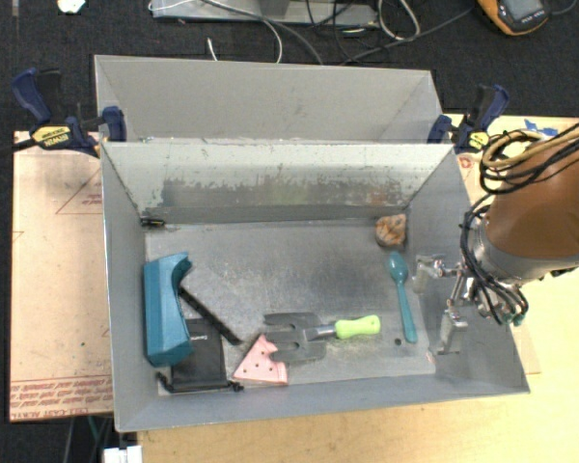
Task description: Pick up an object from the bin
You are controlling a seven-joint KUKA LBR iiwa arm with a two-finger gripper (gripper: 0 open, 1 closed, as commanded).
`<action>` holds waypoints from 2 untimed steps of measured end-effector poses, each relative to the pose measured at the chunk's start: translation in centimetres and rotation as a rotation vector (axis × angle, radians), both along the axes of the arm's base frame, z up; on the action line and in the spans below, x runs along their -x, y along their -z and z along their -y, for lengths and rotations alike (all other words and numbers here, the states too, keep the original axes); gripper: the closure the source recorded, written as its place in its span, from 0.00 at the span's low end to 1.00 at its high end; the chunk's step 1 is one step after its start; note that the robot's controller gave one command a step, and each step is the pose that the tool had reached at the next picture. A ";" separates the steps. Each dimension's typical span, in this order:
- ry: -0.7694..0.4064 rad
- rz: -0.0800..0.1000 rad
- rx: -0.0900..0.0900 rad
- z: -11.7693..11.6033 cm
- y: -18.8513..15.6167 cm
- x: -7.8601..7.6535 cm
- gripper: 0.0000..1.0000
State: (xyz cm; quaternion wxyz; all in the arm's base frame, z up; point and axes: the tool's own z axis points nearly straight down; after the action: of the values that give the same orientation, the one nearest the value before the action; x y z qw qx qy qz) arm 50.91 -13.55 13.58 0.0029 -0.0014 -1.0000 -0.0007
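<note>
At the frame's right the gripper (448, 307), its opening impossible to tell, hangs beside a teal spoon (403, 302); a green-handled spatula (323, 334) lies to the left.

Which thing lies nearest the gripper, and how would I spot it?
Find the grey metal bin's right wall, where the gripper hangs. Just left lies a slim teal plastic spoon, bowl toward the back. Unlike the neighbouring green-handled grey spatula, it is all teal.

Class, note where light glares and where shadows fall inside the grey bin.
In the camera view, lighting is soft and even; the bin shows a dull pale sheen along its back wall, with a narrow shadow at that wall's foot; the teal spoon casts almost no shadow.
</note>
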 end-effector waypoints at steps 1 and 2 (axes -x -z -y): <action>-0.003 0.007 0.001 0.0 -0.3 -0.2 0.00; -0.003 0.012 0.002 -5.2 5.1 -1.2 0.00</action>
State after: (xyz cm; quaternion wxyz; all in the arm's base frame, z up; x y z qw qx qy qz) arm 52.13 -8.37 8.44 -0.0029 -0.0001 -1.0000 0.0000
